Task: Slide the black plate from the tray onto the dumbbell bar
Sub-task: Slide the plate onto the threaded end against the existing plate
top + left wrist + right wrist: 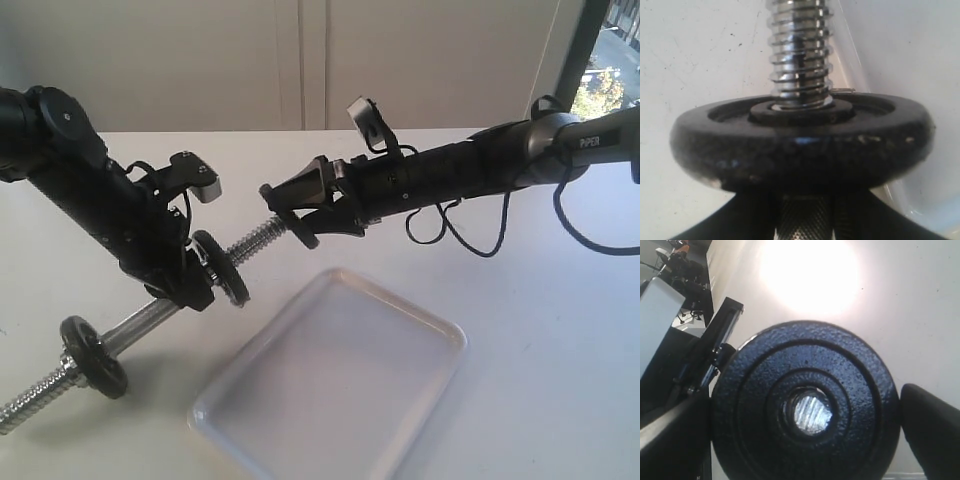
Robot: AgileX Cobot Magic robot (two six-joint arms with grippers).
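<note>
While the tray (400,320) lies on the near part of the table, white and faintly translucent with rounded corners and a low rim, the dumbbell bar (140,322) slants from near left to far right just beyond it. The left gripper (188,288) is clamped on the bar's knurled middle, between two dark discs (95,355), and coarse chrome thread runs out past each disc. At the far threaded end, clear of the tray, the right gripper (297,215) holds the black plate (850,405) by its rim, with a finger on each side. The plate is matte and pebbled, with raised concentric rings. The thread's tip shows through its centre hole, but I cannot tell how far it has entered. The table (560,380) is plain white and lightly marked. Behind it stands a pale panelled wall (200,60), and at the far right a window (610,70) shows daylight and foliage.
</note>
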